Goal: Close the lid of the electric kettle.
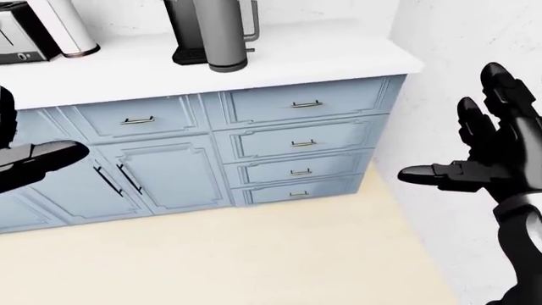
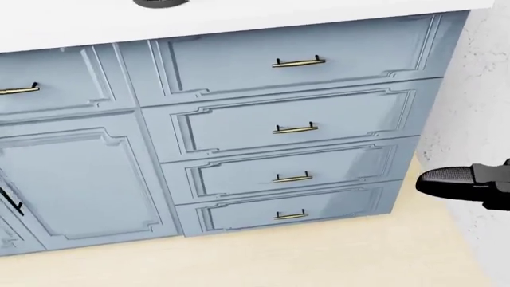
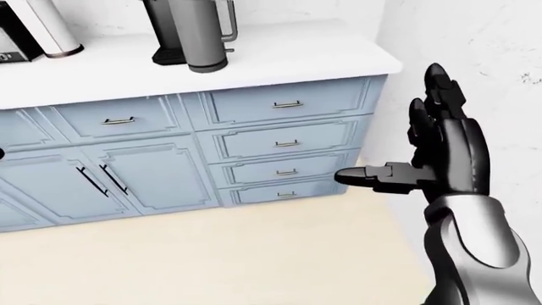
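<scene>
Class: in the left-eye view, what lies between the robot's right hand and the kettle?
Between the right hand and the kettle lie only bare white countertop and the blue drawers beneath it.

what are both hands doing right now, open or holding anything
Left hand: only partly in view at the left edge of the left-eye view, state cannot be told.
Right hand: open, fingers spread, holding nothing.
</scene>
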Tool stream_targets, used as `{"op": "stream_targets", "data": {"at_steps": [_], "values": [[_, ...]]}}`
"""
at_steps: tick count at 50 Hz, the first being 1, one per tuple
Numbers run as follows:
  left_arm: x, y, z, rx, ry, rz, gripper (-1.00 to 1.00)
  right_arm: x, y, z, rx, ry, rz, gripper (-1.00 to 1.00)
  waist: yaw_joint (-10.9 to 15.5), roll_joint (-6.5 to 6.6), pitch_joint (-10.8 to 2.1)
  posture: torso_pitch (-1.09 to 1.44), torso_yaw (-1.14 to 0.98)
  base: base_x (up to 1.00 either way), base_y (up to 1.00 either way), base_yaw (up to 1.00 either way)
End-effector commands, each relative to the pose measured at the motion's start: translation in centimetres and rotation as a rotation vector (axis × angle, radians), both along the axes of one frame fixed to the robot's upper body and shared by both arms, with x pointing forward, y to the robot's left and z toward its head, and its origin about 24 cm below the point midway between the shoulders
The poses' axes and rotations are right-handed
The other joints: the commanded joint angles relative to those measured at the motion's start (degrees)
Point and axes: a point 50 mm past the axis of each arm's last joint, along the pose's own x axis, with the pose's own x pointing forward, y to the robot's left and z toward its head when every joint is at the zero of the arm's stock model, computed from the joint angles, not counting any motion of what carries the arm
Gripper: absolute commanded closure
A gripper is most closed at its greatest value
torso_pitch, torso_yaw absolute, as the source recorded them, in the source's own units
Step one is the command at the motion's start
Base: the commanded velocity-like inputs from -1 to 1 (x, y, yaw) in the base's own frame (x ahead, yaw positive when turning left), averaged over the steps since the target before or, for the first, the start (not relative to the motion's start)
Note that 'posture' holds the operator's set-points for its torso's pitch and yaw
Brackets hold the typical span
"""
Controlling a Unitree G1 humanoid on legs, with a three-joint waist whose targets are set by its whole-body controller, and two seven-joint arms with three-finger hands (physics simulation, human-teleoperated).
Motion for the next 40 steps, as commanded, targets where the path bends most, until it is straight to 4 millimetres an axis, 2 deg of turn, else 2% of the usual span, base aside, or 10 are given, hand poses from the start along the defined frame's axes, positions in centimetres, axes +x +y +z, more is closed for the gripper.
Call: {"op": "stream_targets", "data": {"at_steps": [1, 4, 6, 16, 18, 21, 26, 29, 30, 40], "values": [[-0.4, 0.1, 0.94, 0.022, -0.053, 0.017, -1.0, -0.22, 0.32, 0.89, -0.02, -0.057, 0.015, -1.0, 0.08, 0.13, -0.65, 0.0, 0.0, 0.0, 0.22, 0.0], [-0.33, 0.14, 0.85, 0.023, -0.053, 0.017, -1.0, -0.29, 0.29, 0.88, -0.018, -0.056, 0.014, -1.0, -0.44, 4.33, -2.04, 0.0, 0.0, 0.0, 0.22, 0.0], [-0.35, 0.21, 0.84, 0.02, -0.053, 0.019, -1.0, -0.23, 0.39, 0.72, -0.018, -0.053, 0.016, -1.0, 0.02, 3.32, -0.47, 0.0, 0.0, 0.0, 0.22, 0.0], [-0.1, 0.14, 0.49, 0.02, -0.048, 0.016, -1.0, -0.13, 0.4, 0.68, -0.018, -0.052, 0.016, -1.0, 0.18, -4.01, -1.09, 0.0, 0.0, 0.0, 0.22, 0.0], [-0.07, 0.09, 0.49, 0.021, -0.047, 0.015, -1.0, -0.06, 0.36, 0.56, -0.018, -0.051, 0.016, -1.0, -0.19, -2.72, -1.15, 0.0, 0.0, 0.0, 0.22, 0.0], [-0.07, 0.09, 0.52, 0.021, -0.048, 0.015, -1.0, -0.1, 0.43, 0.67, -0.019, -0.051, 0.016, -1.0, 0.2, -3.4, -1.65, 0.0, 0.0, 0.0, 0.22, 0.0], [-0.06, 0.07, 0.52, 0.02, -0.049, 0.012, -1.0, -0.07, 0.45, 0.61, -0.019, -0.051, 0.016, -1.0, 0.17, -0.61, -0.66, 0.0, 0.0, 0.0, 0.22, 0.0], [-0.08, 0.08, 0.54, 0.021, -0.049, 0.013, -1.0, -0.07, 0.44, 0.54, -0.018, -0.05, 0.016, -1.0, -0.07, 4.8, -1.85, 0.0, 0.0, 0.0, 0.22, 0.0], [-0.09, 0.09, 0.56, 0.021, -0.049, 0.013, -1.0, -0.1, 0.47, 0.6, -0.019, -0.05, 0.016, -1.0, 0.35, 2.85, -1.32, 0.0, 0.0, 0.0, 0.21, 0.0], [-0.11, 0.06, 0.63, 0.021, -0.049, 0.012, -1.0, -0.1, 0.51, 0.54, -0.022, -0.048, 0.016, -1.0, 0.22, -2.67, -0.68, 0.0, 0.0, 0.0, 0.22, 0.0]]}}
